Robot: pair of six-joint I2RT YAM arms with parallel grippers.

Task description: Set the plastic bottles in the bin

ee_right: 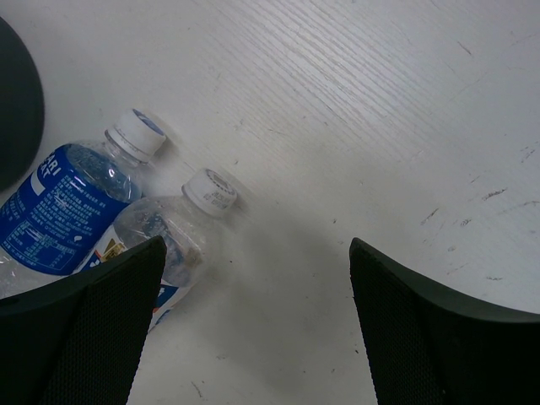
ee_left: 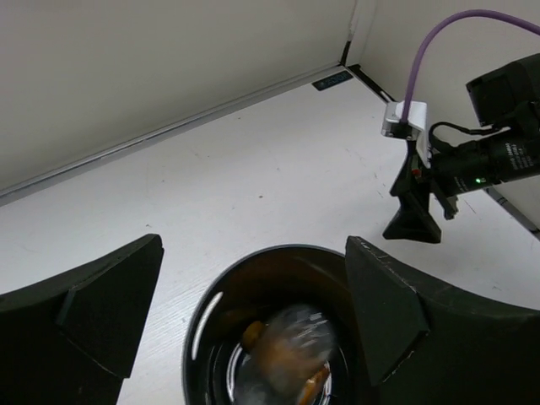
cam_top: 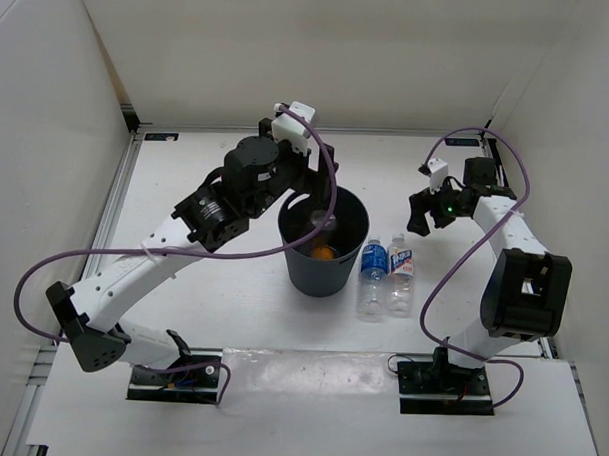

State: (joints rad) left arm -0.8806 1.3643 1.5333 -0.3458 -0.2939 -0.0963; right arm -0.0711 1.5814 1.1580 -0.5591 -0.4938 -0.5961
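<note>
The dark bin [cam_top: 318,277] stands mid-table. My left gripper [cam_top: 308,193] hangs open and empty over its far rim; in the left wrist view [ee_left: 253,253] its jaws stand wide apart above the bin's mouth [ee_left: 198,329]. The short orange bottle [cam_top: 324,253] is inside the bin, blurred in the left wrist view [ee_left: 287,354]. The blue-labelled bottle [cam_top: 373,265] and the white-and-blue-labelled bottle [cam_top: 401,273] lie side by side right of the bin, caps pointing away. My right gripper [cam_top: 420,217] is open and empty just beyond their caps. Both bottles, blue-labelled [ee_right: 59,211] and white-and-blue-labelled [ee_right: 160,236], show in the right wrist view, left of the gripper [ee_right: 257,253].
White walls enclose the table at the back and on both sides. The bin's edge [ee_right: 15,101] shows at the right wrist view's left. The right gripper [ee_left: 413,224] shows in the left wrist view, beyond the bin. Purple cables loop off both arms.
</note>
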